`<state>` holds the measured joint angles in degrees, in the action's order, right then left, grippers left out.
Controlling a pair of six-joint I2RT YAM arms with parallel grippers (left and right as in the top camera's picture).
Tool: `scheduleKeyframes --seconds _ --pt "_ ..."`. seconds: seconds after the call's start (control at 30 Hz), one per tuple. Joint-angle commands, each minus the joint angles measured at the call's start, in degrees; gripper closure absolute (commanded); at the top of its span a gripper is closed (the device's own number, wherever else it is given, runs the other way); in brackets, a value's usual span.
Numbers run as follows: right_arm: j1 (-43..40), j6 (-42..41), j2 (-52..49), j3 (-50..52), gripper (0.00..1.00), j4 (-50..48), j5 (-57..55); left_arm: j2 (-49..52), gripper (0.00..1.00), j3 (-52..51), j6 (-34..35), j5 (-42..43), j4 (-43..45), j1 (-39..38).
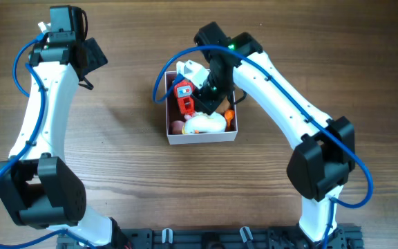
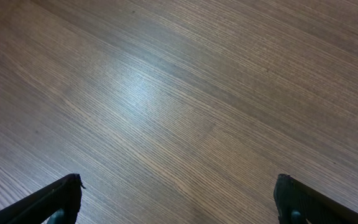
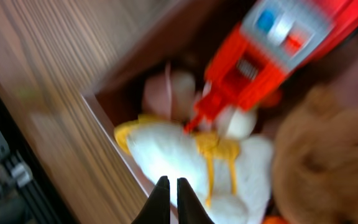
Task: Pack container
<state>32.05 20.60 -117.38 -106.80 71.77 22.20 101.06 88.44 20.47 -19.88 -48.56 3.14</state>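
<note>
The container [image 1: 202, 137], a small white box with a pink inside, stands mid-table holding toys: a red-orange vehicle [image 1: 183, 95], a white plush with yellow trim [image 1: 204, 124] and something orange [image 1: 231, 116]. My right gripper [image 1: 207, 102] hangs over the box. In the right wrist view it [image 3: 170, 183] is shut and empty, just above the white plush [image 3: 185, 155] near the box wall [image 3: 114, 143]. The red vehicle [image 3: 272, 50] and a brown plush [image 3: 325, 155] lie beyond. My left gripper [image 1: 92, 59] is far off at the upper left, open [image 2: 178, 183] over bare wood.
A wood-grain table [image 1: 116, 152] surrounds the box. The arm bases and a black rail [image 1: 206, 238] run along the front edge. Blue cables loop beside both arms.
</note>
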Motion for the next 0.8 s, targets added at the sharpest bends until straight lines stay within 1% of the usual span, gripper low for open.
scheduleKeyframes --seconds 0.0,0.27,0.43,0.53,0.67,0.77 --pt "-0.07 -1.29 1.36 0.57 0.96 -1.36 1.64 0.24 0.00 -0.44 -0.50 -0.52 0.09 0.20" --pt "-0.09 -1.31 1.33 10.32 0.96 -10.49 0.57 0.24 0.00 -0.44 -0.50 -0.52 0.09 0.20" --pt "-0.02 -1.29 1.33 13.86 0.96 -13.97 -1.42 0.24 0.00 -0.44 -0.50 -0.52 0.09 0.20" --pt "-0.04 -1.20 1.33 14.21 0.96 -10.88 -3.37 0.24 0.00 -0.44 -0.50 -0.52 0.09 0.20" --pt "-0.04 -1.05 1.36 14.21 0.96 -3.28 -7.26 0.24 0.00 -0.44 -0.50 -0.52 0.09 0.20" --pt "-0.02 -1.09 1.36 14.21 0.96 -2.89 -7.19 0.24 0.00 -0.44 -0.50 -0.52 0.09 0.20"
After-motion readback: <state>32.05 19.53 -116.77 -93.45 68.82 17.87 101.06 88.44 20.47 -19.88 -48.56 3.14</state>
